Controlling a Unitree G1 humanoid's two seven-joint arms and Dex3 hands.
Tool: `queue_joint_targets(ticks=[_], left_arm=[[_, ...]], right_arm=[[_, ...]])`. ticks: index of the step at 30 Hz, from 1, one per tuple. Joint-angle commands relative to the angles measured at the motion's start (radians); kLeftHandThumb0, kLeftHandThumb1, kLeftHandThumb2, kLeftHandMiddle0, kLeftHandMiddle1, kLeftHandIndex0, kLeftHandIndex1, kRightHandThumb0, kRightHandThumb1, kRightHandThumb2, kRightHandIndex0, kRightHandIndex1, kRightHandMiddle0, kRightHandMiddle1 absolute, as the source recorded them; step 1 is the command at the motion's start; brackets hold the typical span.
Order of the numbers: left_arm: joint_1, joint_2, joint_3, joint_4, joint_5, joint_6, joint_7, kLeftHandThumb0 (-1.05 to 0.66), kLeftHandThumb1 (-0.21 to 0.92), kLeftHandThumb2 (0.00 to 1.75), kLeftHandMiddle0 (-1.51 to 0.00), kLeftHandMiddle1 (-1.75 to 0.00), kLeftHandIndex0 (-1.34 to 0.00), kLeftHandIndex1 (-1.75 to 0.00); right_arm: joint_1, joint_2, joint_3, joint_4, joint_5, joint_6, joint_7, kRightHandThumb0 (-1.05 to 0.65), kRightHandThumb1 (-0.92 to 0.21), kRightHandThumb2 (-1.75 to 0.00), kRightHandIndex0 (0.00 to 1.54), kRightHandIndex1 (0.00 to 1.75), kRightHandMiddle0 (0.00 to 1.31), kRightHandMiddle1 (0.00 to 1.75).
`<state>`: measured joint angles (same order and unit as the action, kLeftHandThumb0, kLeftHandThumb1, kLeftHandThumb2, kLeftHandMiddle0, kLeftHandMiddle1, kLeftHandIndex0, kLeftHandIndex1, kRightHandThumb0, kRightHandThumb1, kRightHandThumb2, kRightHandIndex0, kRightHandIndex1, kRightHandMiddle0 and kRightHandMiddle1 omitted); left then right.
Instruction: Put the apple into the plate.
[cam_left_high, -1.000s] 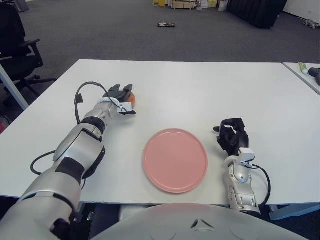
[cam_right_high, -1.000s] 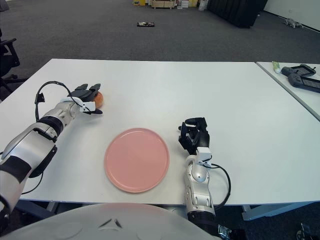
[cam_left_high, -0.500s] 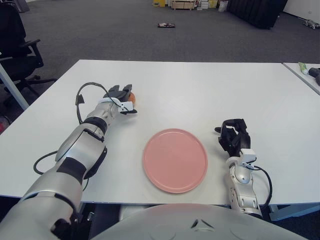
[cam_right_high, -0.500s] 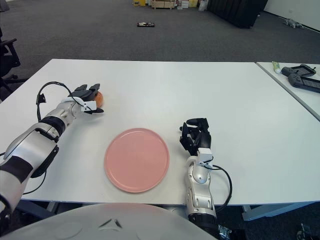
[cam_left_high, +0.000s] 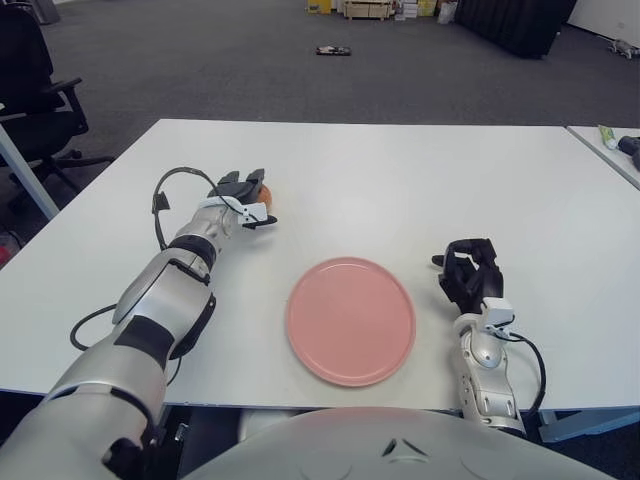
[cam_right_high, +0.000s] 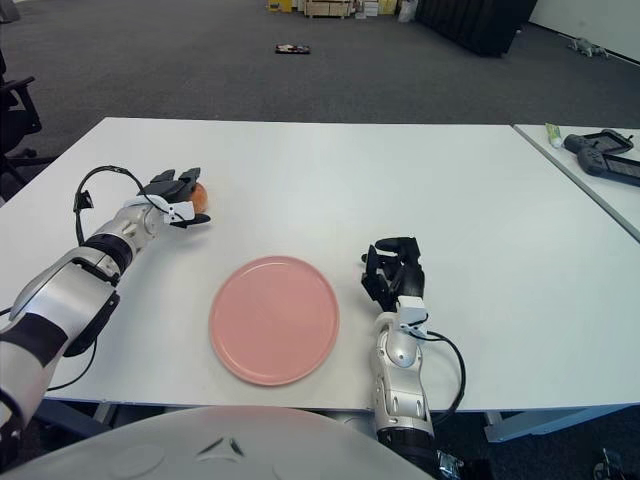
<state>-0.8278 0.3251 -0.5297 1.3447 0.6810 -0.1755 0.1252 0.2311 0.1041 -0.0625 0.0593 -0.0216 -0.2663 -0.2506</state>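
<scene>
Since 1.0 s ago: left hand (cam_left_high: 243, 197) shifted slightly farther from the robot, apple (cam_left_high: 264, 193) with it | left hand fingers spread around apple, low at the table (cam_left_high: 420, 180), up-left of empty plate (cam_left_high: 351, 320) | right hand (cam_right_high: 394, 272) parked, curled, holding nothing | right eye view shows more of device (cam_right_high: 608, 158) on side table.

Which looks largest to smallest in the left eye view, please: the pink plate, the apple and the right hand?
1. pink plate
2. right hand, nearer the camera, so perhaps flattered
3. apple, mostly hidden by the left hand
</scene>
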Motion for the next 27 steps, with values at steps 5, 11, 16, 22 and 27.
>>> queue_joint_targets(ticks=[5,11,16,22,27], left_arm=[[0.068,-0.017,-0.029,0.027,0.035,0.012,0.104,-0.80,0.64,0.61,-0.05,-0.61,0.00,-0.70],[0.081,-0.023,-0.039,0.030,0.050,0.042,0.225,-0.51,0.32,1.04,-0.06,-1.32,-0.03,-1.49],[0.096,-0.026,-0.059,0.027,0.079,0.054,0.354,-0.16,0.32,1.24,-0.47,-1.61,-0.38,-1.70],[0.097,-0.026,-0.102,0.031,0.128,0.075,0.443,-0.02,0.07,1.56,-0.80,-1.73,-0.59,-1.65],[0.099,-0.027,-0.104,0.036,0.133,0.078,0.442,-0.01,-0.03,1.70,-0.89,-1.74,-0.64,-1.70]], right_arm=[[-0.008,0.009,-0.012,0.000,0.004,-0.018,0.000,-0.37,-0.77,-0.75,0.55,1.27,0.28,1.75],[-0.009,0.011,-0.013,-0.002,0.011,-0.012,0.005,-0.36,-0.82,-0.68,0.53,1.25,0.25,1.75],[-0.010,0.012,-0.014,-0.005,0.015,-0.007,0.011,-0.36,-0.82,-0.68,0.53,1.24,0.25,1.75],[-0.011,0.011,-0.015,-0.008,0.013,-0.005,0.016,-0.37,-0.77,-0.74,0.55,1.26,0.28,1.75],[-0.012,0.008,-0.016,-0.007,0.009,-0.009,0.016,-0.37,-0.77,-0.74,0.55,1.26,0.28,1.75]])
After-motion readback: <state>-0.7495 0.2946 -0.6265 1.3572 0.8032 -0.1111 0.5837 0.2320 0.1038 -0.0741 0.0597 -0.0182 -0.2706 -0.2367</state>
